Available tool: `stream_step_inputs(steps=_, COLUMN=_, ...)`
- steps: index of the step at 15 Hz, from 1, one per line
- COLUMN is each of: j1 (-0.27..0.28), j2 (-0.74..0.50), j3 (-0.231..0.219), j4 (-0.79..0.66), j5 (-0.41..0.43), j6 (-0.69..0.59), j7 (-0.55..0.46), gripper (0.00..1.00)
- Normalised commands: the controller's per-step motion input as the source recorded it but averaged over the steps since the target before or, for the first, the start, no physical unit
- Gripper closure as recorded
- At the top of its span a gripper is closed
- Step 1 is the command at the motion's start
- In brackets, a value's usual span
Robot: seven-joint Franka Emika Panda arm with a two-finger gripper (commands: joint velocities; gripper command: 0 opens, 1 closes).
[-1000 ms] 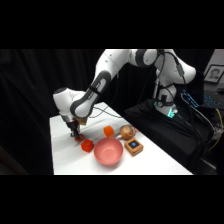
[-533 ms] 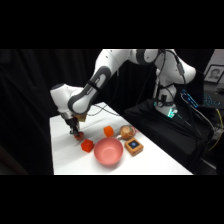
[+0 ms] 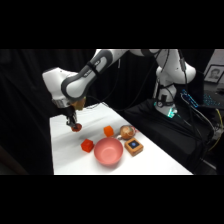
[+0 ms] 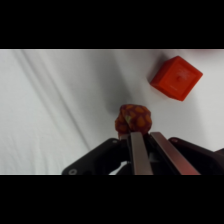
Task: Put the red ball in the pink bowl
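The gripper (image 3: 75, 125) grips the red ball (image 3: 76, 128) above the surface; the pink bowl (image 3: 108, 151) sits nearer, to its right.

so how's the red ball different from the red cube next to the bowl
The red ball is round with a bumpy, mottled surface; the red cube is flat-faced and smooth. The ball is held at the gripper, above the table; the cube rests on the white table beside the pink bowl. Both are small and red-orange.

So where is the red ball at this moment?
In the side view the red ball sits at the gripper tip over the table's far-left part, beyond the red cube and pink bowl.
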Motion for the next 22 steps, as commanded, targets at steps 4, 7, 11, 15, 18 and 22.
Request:
stream_step_inputs(steps=4, j1=0.042, j2=-0.39, j3=0.061, j4=-0.29, j5=-0.002, j6=-0.15, j7=-0.17, gripper=0.95)
stream_step_inputs(steps=7, j1=0.096, j2=-0.48, j3=0.068, j4=-0.47, j5=-0.009, j6=-0.03, j7=-0.14, gripper=0.95)
stream_step_inputs(steps=11, j1=0.124, j2=-0.50, j3=0.066, j4=-0.57, j5=-0.018, j6=0.04, j7=-0.11, gripper=0.95)
stream_step_inputs(steps=15, j1=0.118, j2=-0.46, j3=0.065, j4=-0.59, j5=-0.013, j6=0.14, j7=-0.08, gripper=0.95)
stream_step_inputs(steps=18, j1=0.105, j2=-0.39, j3=0.066, j4=-0.56, j5=-0.001, j6=0.26, j7=-0.07, gripper=0.95)
stream_step_inputs(steps=22, j1=0.073, j2=-0.30, j3=0.050, j4=-0.49, j5=-0.003, j6=0.33, j7=-0.06, gripper=0.95)
